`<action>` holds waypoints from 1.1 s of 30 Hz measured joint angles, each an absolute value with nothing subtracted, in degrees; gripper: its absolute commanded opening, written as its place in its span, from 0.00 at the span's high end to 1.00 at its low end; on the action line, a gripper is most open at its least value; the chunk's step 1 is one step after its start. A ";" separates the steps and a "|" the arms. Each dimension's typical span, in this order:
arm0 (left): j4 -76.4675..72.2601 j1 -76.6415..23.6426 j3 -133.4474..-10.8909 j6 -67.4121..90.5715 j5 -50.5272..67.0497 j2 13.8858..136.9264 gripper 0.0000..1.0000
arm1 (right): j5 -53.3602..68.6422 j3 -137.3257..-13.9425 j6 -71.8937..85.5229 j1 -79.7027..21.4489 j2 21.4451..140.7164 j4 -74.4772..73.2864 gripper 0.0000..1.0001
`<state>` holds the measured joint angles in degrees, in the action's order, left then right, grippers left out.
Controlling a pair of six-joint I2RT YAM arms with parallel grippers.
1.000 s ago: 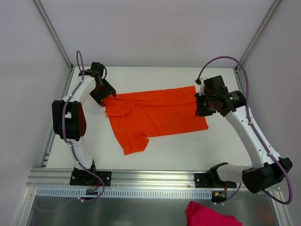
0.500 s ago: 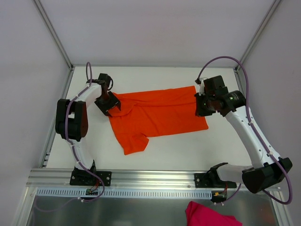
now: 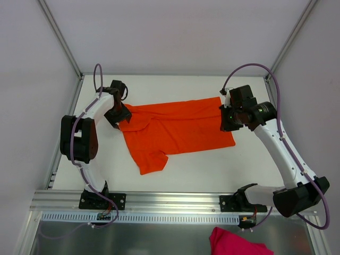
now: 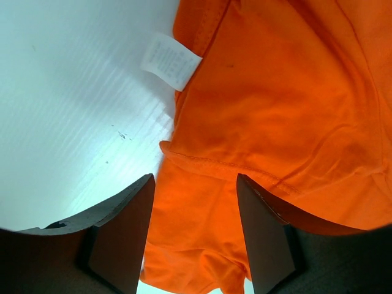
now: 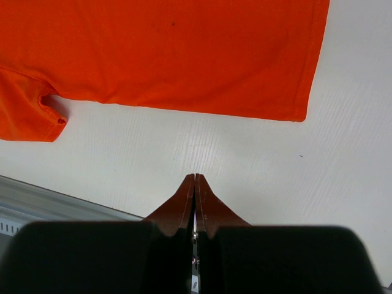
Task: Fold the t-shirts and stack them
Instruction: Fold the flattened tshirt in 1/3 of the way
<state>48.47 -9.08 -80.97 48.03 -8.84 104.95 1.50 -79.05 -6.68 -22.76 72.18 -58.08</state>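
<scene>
Orientation: I see the orange t-shirt (image 3: 178,130) flat on the table (image 3: 212,170), long axis running left to right. My left gripper (image 4: 195,184), fingers spread, straddles a seam at its label end, nearest. My right gripper (image 5: 195,179), fingers pressed together, holds nothing.

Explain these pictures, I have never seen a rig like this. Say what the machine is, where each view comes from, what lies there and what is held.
Two robot arms are bolted at the near edge of a white table. The wide picture looks down from above and behind them; the other two come from cameras on each wrist. An orange t-shirt lies spread on the table; pink cloth shows at the bottom. The left fingers stand open over the shirt's collar end, the right fingers are shut over bare table. Nothing is held.
</scene>
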 measured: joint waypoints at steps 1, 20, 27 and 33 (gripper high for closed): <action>48.53 -9.08 -80.99 48.03 -9.28 104.95 0.44 | 1.50 -79.05 -6.66 -22.76 72.18 -58.08 0.99; 47.75 -9.08 -77.52 48.05 -11.73 106.65 0.48 | 1.13 -79.05 -6.68 -22.76 72.18 -58.13 0.99; 46.78 -9.08 -76.93 48.07 -12.27 106.96 0.54 | 0.89 -79.05 -6.68 -22.76 72.18 -58.15 0.99; 46.33 -9.08 -76.93 48.05 -12.86 108.05 0.54 | 0.89 -79.05 -6.66 -22.76 72.20 -58.15 0.99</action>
